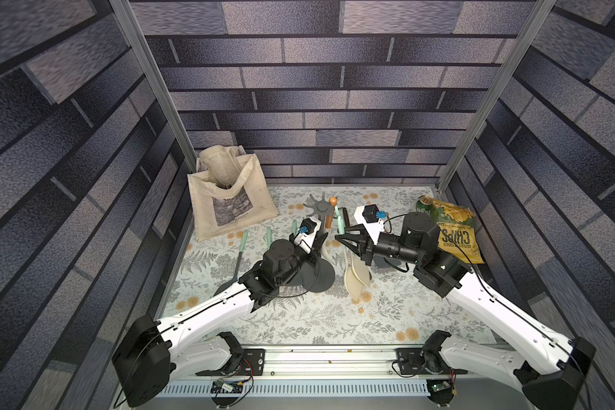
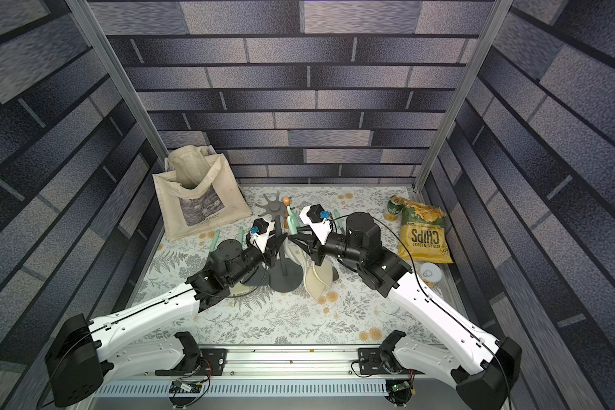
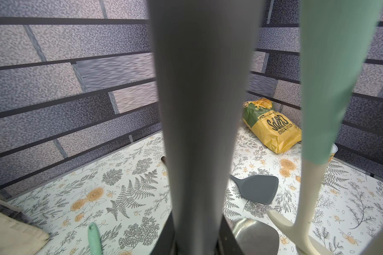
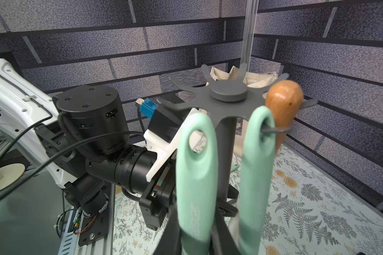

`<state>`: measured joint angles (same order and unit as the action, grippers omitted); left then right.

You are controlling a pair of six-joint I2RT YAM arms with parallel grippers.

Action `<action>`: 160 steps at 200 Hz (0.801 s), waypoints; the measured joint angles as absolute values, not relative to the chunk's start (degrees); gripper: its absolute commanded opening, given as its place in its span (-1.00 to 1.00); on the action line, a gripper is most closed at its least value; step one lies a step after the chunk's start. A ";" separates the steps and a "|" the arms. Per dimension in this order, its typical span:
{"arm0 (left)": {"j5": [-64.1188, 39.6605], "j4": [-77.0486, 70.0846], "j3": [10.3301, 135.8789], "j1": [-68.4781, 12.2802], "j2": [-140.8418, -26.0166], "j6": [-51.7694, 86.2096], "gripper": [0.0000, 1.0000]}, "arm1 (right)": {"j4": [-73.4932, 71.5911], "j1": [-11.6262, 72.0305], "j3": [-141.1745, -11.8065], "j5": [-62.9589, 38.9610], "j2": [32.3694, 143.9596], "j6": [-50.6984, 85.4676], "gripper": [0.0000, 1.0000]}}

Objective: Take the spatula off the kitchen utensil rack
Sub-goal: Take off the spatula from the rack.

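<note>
Floral-print tabletop [image 2: 281, 319] under kitchen utensil rack [image 2: 286, 280]; grey brick-pattern walls [image 2: 299, 81] around.

Bright light, soft shadows, warped edges, kitchen utensil rack [image 3: 199, 132] blurred close-up.

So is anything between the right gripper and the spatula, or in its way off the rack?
Nothing between: the right gripper is shut on the handle of the spatula. Its loop looks clear of the rack; another green-handled utensil hangs close beside it.
</note>
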<state>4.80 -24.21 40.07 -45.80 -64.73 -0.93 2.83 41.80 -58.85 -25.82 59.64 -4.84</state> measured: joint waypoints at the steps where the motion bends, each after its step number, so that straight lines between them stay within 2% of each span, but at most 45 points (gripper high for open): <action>1: 4.80 -24.21 40.07 -45.80 -64.73 -0.95 -0.72 | 2.83 41.80 -58.85 -25.85 59.59 -4.84 -1.00; 68: 4.80 -24.18 40.10 -45.76 -64.73 -0.84 -0.72 | 4.89 42.15 -58.83 -25.71 56.77 -5.45 -1.00; 160: 4.78 -24.18 40.10 -45.67 -64.73 -0.84 -0.72 | 16.53 42.15 -62.13 -25.32 53.84 -7.90 -1.00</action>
